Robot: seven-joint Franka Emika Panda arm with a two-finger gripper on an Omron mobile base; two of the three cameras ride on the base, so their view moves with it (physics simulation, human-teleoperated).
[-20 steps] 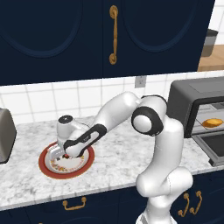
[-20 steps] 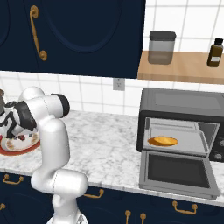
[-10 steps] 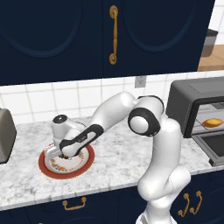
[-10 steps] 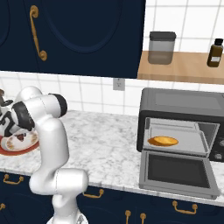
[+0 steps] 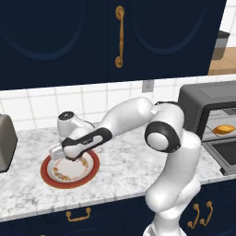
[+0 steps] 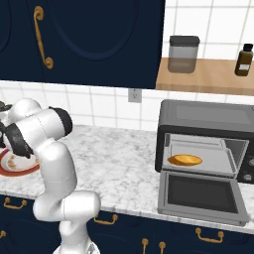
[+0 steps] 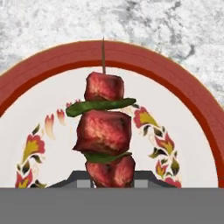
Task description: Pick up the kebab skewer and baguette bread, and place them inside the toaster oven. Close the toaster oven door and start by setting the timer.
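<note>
Two dark fingertips (image 7: 78, 178) of the gripper (image 7: 109, 181) rise at the bottom of the hand view, one on each side of the lowest meat chunk of the kebab skewer (image 7: 105, 127). The jaws stand closed on that chunk, clamping the skewer. The skewer carries three dark red chunks with green slices between them, and its thin stick points away from the hand, ending over the red rim of the plate (image 7: 175, 87). The plate has a white centre with a red and yellow floral pattern. Whether the skewer rests on the plate or is lifted clear of it cannot be told.

From the left base view, the gripper (image 5: 70, 156) sits low over the plate (image 5: 50, 175), which lies on the marble counter (image 5: 124, 161). The arm reaches leftward from its base to this point. At the left edge of that view stands the silver toaster (image 5: 5, 147), near the plate but apart from it.

Farther right along the counter stands the toaster oven (image 6: 203, 134). The toaster oven door (image 6: 201, 196) is dropped open and lies roughly level in front of the cavity. The baguette bread (image 6: 184, 159) lies inside on the rack.

Above the oven, a wooden shelf (image 6: 208, 79) carries a grey-lidded canister (image 6: 183, 53) and a dark bottle (image 6: 244, 59), well apart from each other.
</note>
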